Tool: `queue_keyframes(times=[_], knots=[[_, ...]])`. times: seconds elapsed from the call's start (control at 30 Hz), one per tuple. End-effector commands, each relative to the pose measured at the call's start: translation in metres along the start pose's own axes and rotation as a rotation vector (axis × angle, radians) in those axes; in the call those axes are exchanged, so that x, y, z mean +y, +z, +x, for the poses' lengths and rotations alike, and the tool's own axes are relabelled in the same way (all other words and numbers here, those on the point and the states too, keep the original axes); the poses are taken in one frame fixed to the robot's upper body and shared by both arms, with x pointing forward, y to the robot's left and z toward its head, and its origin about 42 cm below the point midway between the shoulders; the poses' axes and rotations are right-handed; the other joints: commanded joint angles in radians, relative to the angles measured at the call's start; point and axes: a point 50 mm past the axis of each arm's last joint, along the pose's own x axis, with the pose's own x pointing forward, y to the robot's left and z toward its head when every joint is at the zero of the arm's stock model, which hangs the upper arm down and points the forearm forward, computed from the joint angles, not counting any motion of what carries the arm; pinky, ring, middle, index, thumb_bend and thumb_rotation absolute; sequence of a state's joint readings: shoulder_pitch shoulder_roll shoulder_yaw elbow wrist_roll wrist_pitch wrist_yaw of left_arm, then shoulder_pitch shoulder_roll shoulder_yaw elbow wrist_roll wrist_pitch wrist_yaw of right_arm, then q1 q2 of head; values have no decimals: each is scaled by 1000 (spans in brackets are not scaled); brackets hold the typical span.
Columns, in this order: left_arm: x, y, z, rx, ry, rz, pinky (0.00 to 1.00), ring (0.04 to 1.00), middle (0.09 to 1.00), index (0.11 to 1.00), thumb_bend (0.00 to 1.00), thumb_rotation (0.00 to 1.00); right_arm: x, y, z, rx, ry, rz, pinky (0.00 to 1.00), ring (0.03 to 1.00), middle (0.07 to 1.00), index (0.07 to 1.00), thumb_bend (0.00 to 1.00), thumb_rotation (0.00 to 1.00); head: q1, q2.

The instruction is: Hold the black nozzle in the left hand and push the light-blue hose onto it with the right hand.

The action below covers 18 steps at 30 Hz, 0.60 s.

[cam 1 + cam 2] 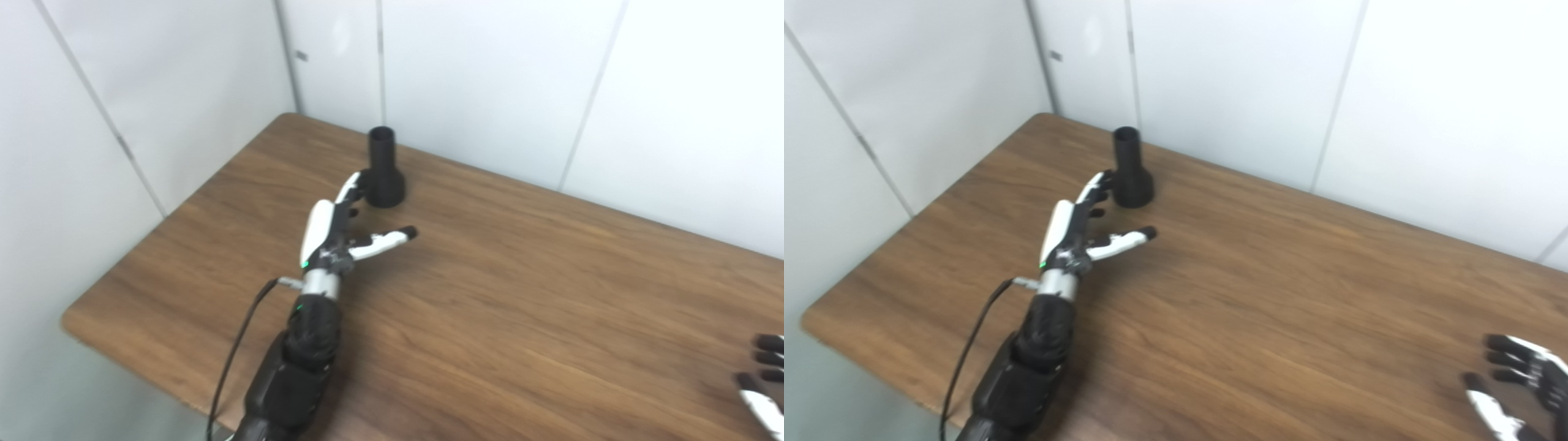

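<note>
Here the black nozzle (383,169) stands upright and hollow on the table (502,294), left hand (331,236) and right hand (1516,383) both spread, empty.

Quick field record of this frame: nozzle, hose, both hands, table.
nozzle: black nozzle upright on wide end, far left part of table, not held
hose: not in view
left hand: left hand open, fingers reaching to the nozzle base, thumb spread; contact unclear
right hand: right hand open, low at near right edge, holding nothing
table: wooden table

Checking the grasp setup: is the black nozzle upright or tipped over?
Upright: the black nozzle stands on its flared base, open tube end up.
</note>
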State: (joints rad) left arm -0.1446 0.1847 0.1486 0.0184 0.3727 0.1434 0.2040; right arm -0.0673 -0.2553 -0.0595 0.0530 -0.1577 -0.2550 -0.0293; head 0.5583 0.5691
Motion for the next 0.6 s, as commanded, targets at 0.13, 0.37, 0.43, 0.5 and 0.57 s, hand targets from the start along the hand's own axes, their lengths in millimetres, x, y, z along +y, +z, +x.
queue_keyframes(times=[0.13, 0.37, 0.43, 0.5, 0.57], knots=[[4, 0, 21, -39, -1, -2, 858, 926, 940, 975, 1000, 428, -16, 14, 16, -98, -28, -8, 475, 609, 635, 586, 305, 605, 5, -4], [7, -13, 29, -7, 37, -14, 894, 969, 992, 1000, 1000, 434, -15, 14, 14, -95, -23, -14, 447, 592, 627, 578, 377, 683, 0, -11], [7, -13, 28, -15, 54, -20, 904, 982, 998, 1000, 1000, 439, -15, 14, 14, -98, -23, -15, 448, 590, 623, 577, 383, 690, 0, -12], [7, -13, 28, -26, 68, -29, 907, 990, 1000, 1000, 1000, 446, -15, 14, 14, -99, -25, -16, 446, 588, 621, 574, 400, 695, 0, -12], [7, -13, 29, -31, 74, -31, 913, 996, 1000, 1000, 1000, 453, -15, 12, 15, -102, -27, -17, 444, 585, 617, 571, 399, 697, -3, -17]])
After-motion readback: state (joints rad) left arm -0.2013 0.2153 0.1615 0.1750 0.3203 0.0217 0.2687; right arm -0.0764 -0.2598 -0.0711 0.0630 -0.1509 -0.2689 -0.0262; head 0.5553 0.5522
